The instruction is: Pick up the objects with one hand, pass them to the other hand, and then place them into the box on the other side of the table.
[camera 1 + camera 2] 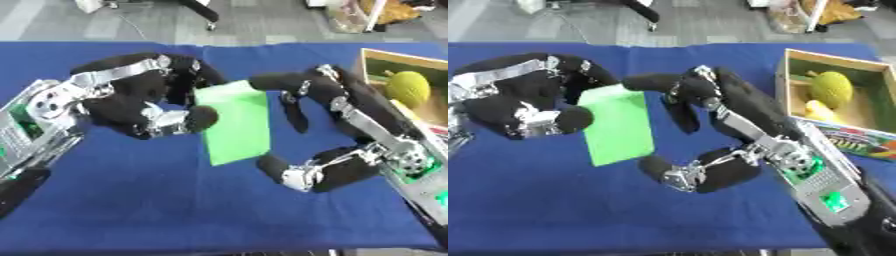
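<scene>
A flat green rectangular object (234, 122) hangs upright above the blue table (175, 210), near the middle. My left hand (144, 107) is shut on its left edge, fingers curled over the top corner and thumb pressed on the face. My right hand (741, 112) is open just right of the green object. Its fingers (293, 107) spread at the upper right corner and its thumb (278, 169) lies below the lower right corner, not closed on it. The wooden box (785, 75) stands at the table's right edge, beyond my right arm.
Inside the box lie a yellow-green ball (831, 87) and a smaller yellow thing (820, 111). A colourful fruit print is on the box's near side. Grey floor and furniture legs show past the far edge.
</scene>
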Available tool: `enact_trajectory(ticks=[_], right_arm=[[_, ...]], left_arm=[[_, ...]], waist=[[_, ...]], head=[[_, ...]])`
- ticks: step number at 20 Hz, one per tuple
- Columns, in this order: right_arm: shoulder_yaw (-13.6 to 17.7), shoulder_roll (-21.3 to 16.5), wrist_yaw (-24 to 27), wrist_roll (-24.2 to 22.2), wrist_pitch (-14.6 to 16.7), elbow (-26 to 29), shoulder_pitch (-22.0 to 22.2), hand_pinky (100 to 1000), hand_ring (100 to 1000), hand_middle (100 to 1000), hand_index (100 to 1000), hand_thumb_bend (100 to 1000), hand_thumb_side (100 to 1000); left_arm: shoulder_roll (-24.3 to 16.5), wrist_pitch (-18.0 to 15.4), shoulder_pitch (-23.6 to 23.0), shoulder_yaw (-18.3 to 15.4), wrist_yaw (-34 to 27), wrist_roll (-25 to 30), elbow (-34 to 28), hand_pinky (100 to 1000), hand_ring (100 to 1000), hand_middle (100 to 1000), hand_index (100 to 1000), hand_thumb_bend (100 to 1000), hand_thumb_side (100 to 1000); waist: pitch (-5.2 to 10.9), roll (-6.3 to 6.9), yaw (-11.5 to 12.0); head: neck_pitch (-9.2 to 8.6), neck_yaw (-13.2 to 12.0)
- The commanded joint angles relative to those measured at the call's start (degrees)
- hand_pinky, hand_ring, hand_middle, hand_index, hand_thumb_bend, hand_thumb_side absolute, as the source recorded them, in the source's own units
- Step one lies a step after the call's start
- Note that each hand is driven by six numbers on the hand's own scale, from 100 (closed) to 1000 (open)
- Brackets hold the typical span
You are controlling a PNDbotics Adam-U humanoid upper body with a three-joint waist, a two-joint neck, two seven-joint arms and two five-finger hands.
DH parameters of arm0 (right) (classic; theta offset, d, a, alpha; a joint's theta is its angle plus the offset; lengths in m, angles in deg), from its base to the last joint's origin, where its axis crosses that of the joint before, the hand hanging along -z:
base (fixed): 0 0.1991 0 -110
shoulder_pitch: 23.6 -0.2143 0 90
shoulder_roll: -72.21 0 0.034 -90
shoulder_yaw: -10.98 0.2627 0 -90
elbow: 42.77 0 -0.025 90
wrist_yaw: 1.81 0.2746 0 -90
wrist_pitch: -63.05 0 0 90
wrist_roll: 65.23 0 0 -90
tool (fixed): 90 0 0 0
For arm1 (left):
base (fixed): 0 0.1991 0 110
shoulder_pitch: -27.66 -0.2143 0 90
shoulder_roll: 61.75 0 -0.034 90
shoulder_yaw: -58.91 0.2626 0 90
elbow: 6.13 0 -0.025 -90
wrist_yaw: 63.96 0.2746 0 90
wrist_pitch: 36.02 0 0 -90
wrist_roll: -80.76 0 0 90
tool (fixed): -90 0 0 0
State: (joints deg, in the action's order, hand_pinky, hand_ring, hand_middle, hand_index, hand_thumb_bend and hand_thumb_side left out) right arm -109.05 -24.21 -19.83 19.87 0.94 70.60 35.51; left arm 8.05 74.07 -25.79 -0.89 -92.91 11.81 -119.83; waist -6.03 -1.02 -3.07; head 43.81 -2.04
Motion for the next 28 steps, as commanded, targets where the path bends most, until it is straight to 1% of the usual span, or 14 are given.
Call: enact_trajectory(ticks=[1,8,13,19,21,25,28], right_arm=[[0.53,-0.07,-0.49,0.27,-0.19,1.22,-1.2,190,206,210,917,312,230],[0.22,0.08,-1.81,0.91,-0.36,1.22,-1.56,185,202,204,914,311,218],[0.01,0.19,-2.29,1.45,-1.0,1.22,-1.76,178,197,199,886,281,198],[-0.2,0.22,-3.36,1.82,-1.61,1.22,-1.74,172,191,194,790,231,177],[-0.3,0.21,-3.82,1.68,-1.75,1.22,-1.68,175,193,198,804,236,182],[-0.39,0.14,-4.79,1.16,-1.93,1.22,-1.5,183,200,208,874,252,192],[-0.33,0.11,-5.78,0.73,-1.9,1.22,-1.41,188,204,215,897,263,193]], left_arm=[[-0.2,0.29,1.29,0.04,-0.35,0.73,-0.9,665,490,460,614,100,400],[0.56,1.06,1.96,0.74,-0.98,1.55,-0.9,666,491,461,614,100,407],[1.02,1.64,2.35,1.22,-1.09,2.12,-0.9,667,492,462,615,100,416],[1.81,2.45,3.07,1.82,-1.98,2.09,-0.9,670,503,466,618,100,429],[1.95,2.48,3.28,1.85,-2.33,2.07,-0.9,670,503,467,619,100,430],[2.19,2.4,3.58,1.65,-3.18,2.0,-0.9,670,503,467,618,100,437],[2.36,2.35,3.81,1.49,-3.98,1.98,-0.9,670,503,467,619,100,439]], waist=[[1.74,0.86,-0.02],[1.75,0.9,-0.1],[1.81,0.93,-0.1],[1.85,0.92,-0.09],[1.85,0.91,-0.08],[1.85,0.93,-0.07],[1.87,0.95,-0.09]], head=[[0.31,-0.28],[0.31,-0.16],[0.31,-0.07],[0.31,0.07],[0.31,0.13],[0.31,0.19],[0.31,0.25]])
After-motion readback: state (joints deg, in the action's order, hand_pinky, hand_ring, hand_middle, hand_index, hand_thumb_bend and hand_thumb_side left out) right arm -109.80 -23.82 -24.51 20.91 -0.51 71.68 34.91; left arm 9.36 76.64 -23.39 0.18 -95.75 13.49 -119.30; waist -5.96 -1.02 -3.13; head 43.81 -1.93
